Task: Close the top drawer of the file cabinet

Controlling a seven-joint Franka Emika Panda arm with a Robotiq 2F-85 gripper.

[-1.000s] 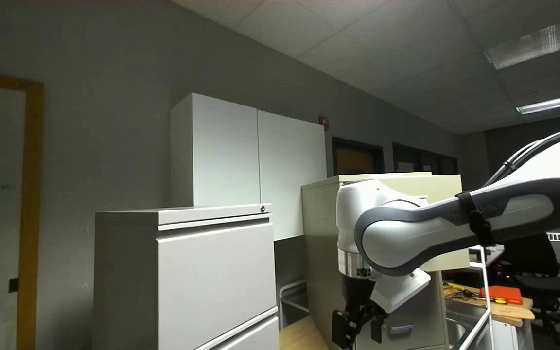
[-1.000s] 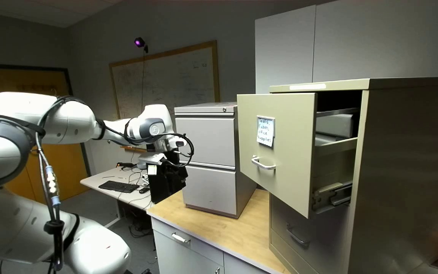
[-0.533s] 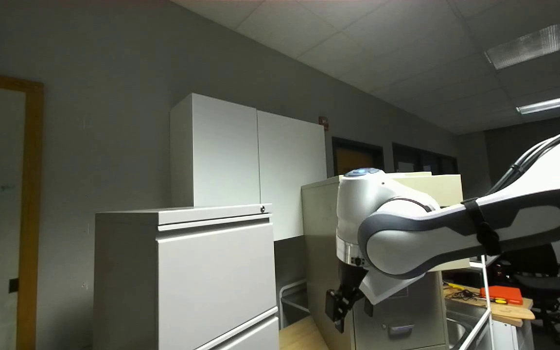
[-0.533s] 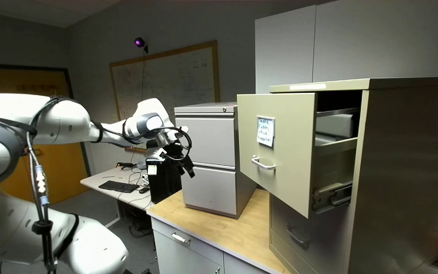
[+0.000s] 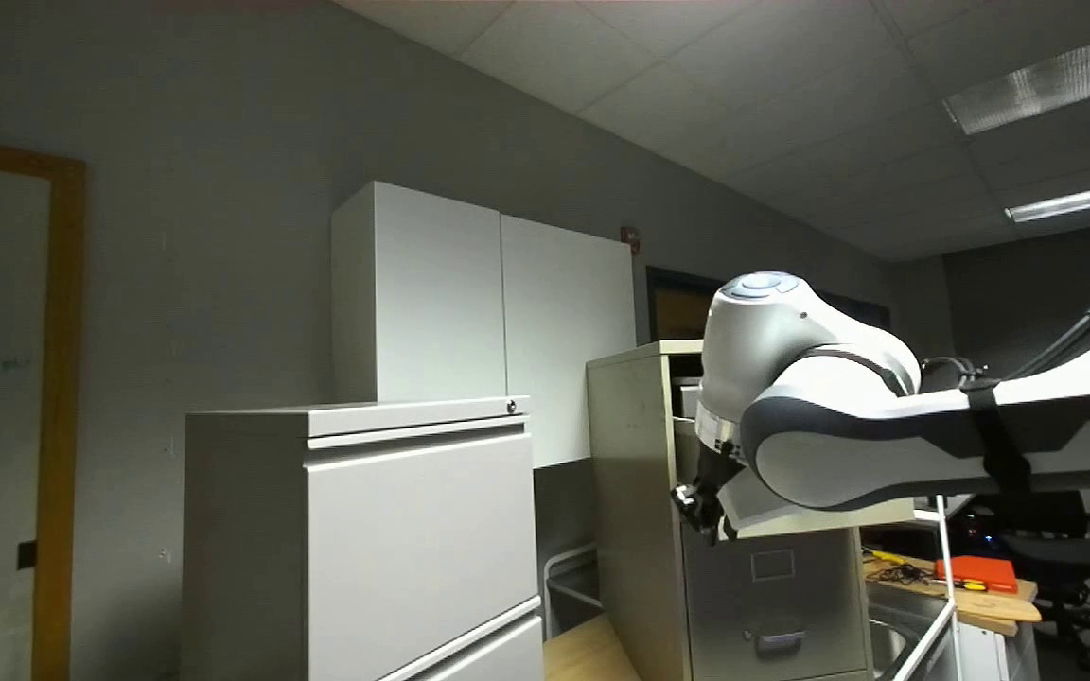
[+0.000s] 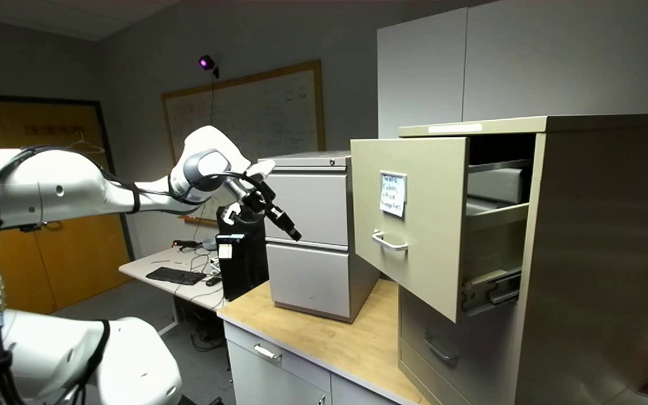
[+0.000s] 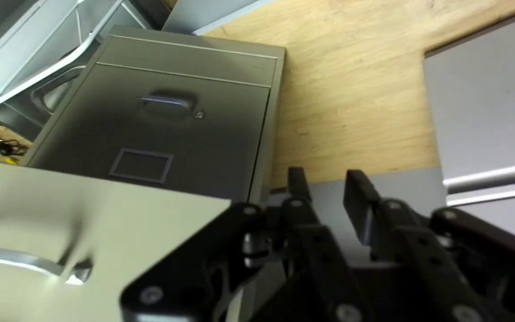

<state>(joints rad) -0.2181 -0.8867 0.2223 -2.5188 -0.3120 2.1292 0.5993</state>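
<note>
Wrist view: near the gripper (image 7: 328, 180), closing and empty, the file cabinet (image 7: 226, 129) has its top drawer (image 7: 125, 230) jutting out, likely heavy, stiff metal, best pushed on its front beside the handle (image 7: 16, 260).

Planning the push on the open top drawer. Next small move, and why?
I'd probably shift the gripper sideways until it lines up with the front of the top drawer. The drawer stands well out of the file cabinet, and the wrist view shows the fingertips past the front's side edge, so pushing now would likely miss.
</note>
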